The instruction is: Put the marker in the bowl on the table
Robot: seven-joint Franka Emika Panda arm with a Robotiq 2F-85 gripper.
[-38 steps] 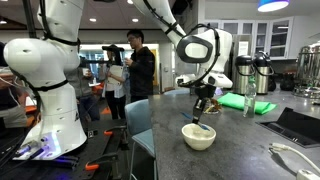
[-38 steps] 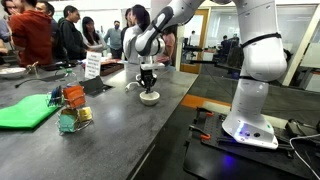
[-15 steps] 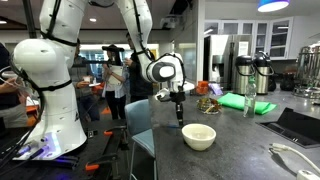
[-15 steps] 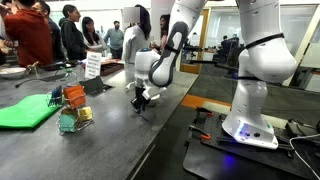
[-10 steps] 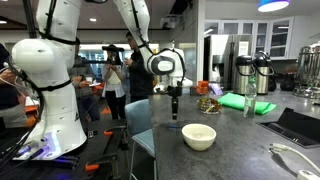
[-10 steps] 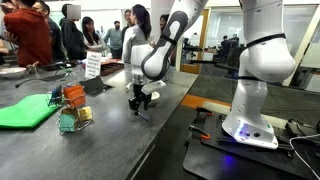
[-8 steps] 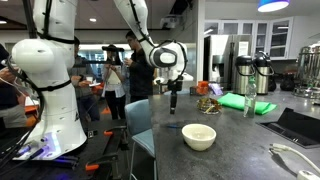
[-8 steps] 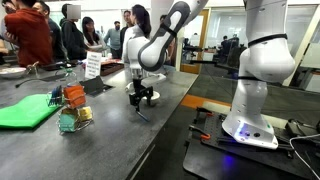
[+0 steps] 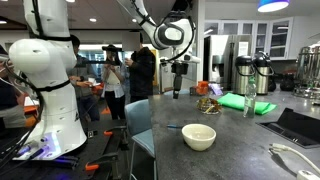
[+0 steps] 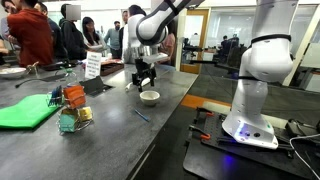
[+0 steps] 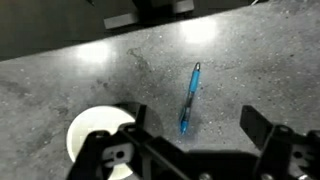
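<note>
The marker point(image 11: 188, 98) is a thin blue pen lying flat on the dark grey table point(image 11: 262, 60), outside the bowl. In the wrist view the cream-white bowl point(image 11: 92, 133) sits at the lower left, partly hidden by a finger. My gripper point(image 11: 195, 125) hangs open and empty well above the table, its fingers point(image 11: 256, 124) apart on either side of the marker. In both exterior views the gripper point(image 9: 178, 84) point(image 10: 145, 76) is raised, the bowl point(image 9: 199, 136) point(image 10: 149, 97) stands on the table, and the marker point(image 10: 143, 115) lies beside it.
A clear bottle point(image 9: 250, 101), dark carafes point(image 9: 246, 70) and a laptop point(image 9: 300, 124) stand at the table's far side. A green mat point(image 10: 24, 111) and a colourful object point(image 10: 72, 108) lie further along. People stand behind. The table's edge point(image 10: 165, 125) is close to the marker.
The gripper has opened and risen from just above the table to well over it. The marker now lies free on the table beside the bowl.
</note>
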